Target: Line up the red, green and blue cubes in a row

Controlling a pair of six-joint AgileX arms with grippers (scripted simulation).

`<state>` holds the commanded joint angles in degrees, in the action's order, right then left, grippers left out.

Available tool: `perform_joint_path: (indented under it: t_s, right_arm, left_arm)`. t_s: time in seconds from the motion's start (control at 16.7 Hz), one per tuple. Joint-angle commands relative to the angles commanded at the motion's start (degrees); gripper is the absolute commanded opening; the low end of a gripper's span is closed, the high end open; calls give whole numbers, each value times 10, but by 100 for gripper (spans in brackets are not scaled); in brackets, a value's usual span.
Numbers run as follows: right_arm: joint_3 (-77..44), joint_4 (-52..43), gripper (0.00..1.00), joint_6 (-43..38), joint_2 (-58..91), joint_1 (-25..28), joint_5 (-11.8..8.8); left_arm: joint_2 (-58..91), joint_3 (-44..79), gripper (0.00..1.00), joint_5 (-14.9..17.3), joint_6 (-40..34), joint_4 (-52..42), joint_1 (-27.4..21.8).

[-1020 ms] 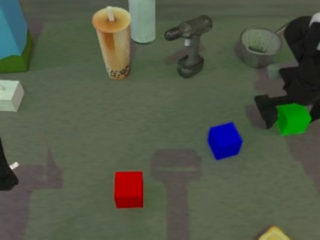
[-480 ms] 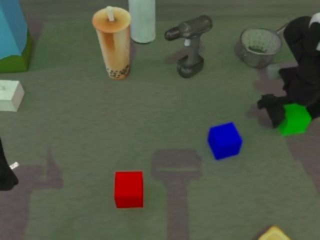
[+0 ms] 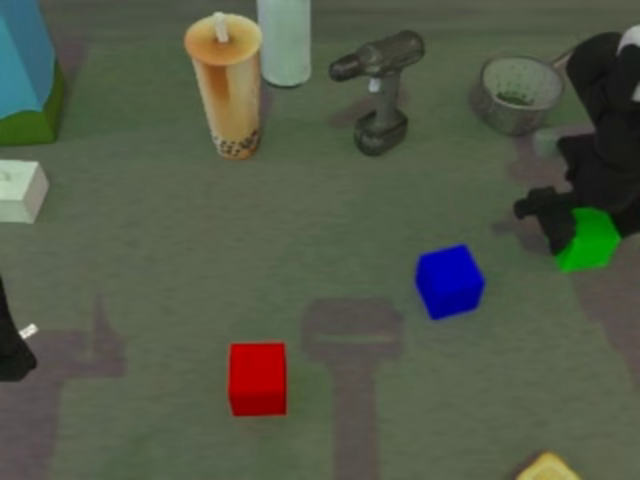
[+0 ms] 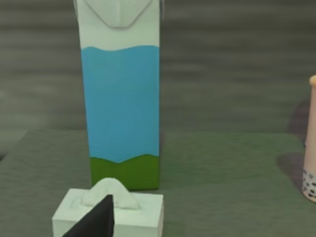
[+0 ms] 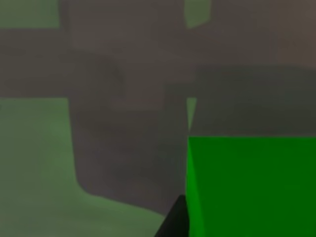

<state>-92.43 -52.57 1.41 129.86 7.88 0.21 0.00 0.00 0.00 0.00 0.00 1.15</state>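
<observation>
The green cube [image 3: 590,245] sits at the right side of the table, and my right gripper [image 3: 581,226] comes down over it and is shut on it. In the right wrist view the green cube [image 5: 252,187] fills the near corner, with one dark fingertip [image 5: 174,223] pressed against its side. The blue cube [image 3: 449,281] lies right of centre, apart from the gripper. Toward the front, left of centre, is the red cube [image 3: 257,378]. My left gripper [image 3: 10,345] is parked at the left edge, open and holding nothing.
Along the back stand a bubble-tea cup [image 3: 225,85], a white bottle [image 3: 284,40], a drill [image 3: 380,90] and a mesh basket [image 3: 518,95]. A milk carton [image 3: 25,70] and an off-white block [image 3: 20,190] are at the left. A yellow block [image 3: 548,468] pokes in at the front edge.
My right gripper's fingers have closed in against the green cube; the left finger moved right until it touched the cube. The other cubes and the left arm have not moved.
</observation>
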Motion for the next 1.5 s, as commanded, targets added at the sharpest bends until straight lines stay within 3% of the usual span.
perform_joint_path:
  t_s: [0.48,0.9,1.26,1.5]
  right_arm:
    - [-2,-3,0,0,-2,-1,0]
    - [-81,-126,0,1,-43,3,0]
    - [-87,-134,0,-1,-46,2,0]
    - [-84,-138,0,-64,-51,61,0]
  left_arm:
    - [0,0,100,0,0,0,0]
    - [0,0,100,0,0,0,0]
    - [0,0,100,0,0,0,0]
    - [0,0,100,0,0,0,0]
